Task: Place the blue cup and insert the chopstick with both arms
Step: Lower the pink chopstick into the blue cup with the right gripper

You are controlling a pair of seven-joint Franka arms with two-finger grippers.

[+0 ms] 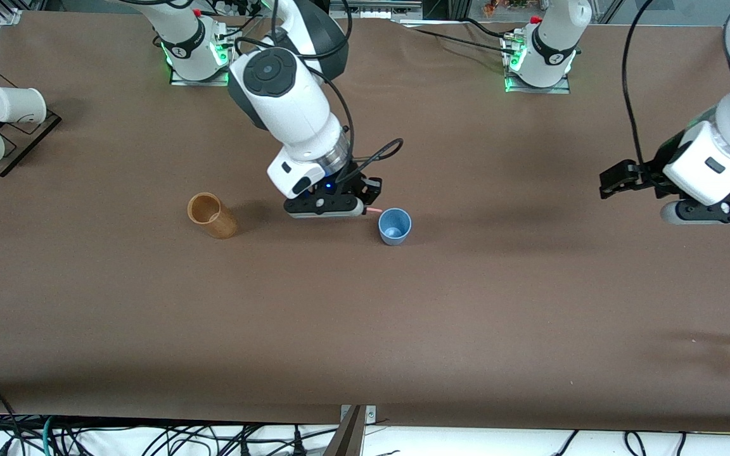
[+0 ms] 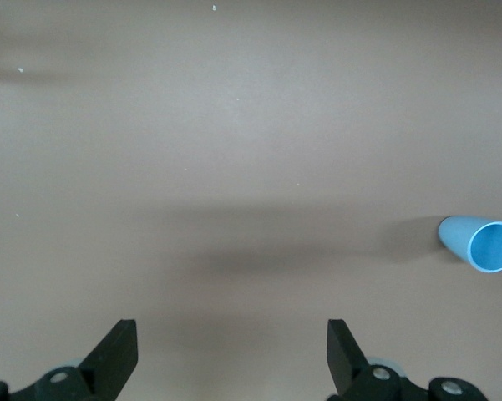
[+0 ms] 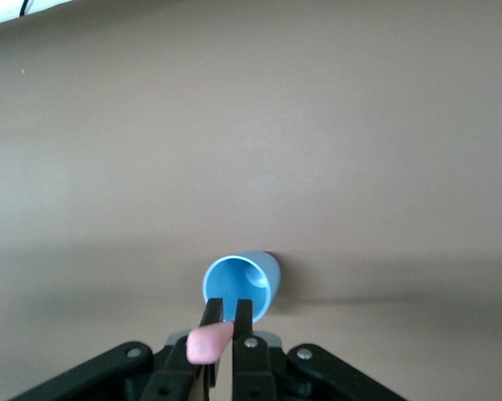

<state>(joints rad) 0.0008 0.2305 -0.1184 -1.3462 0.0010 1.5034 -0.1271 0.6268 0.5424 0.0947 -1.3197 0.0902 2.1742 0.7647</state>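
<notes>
Blue cup (image 1: 395, 226): upright on table (image 1: 403, 329), mid-table, near wooden cylinder (image 1: 211, 215) toward right arm's end. Right gripper (image 1: 365, 208): just beside cup rim, jaws pinching chopstick (image 3: 209, 342), tip short of cup mouth. Left gripper (image 2: 232, 355): over bare table at left arm's end, jaws spread, nothing held, withdrawing. Step: insert. Adv: centre tip over opening, tilt stick down, lower w/o nudging rim, then release.

No lettering, label, brand name or number can be read anywhere in the three views. A small round emblem shows on each arm's base collar, but its marking cannot be made out.
</notes>
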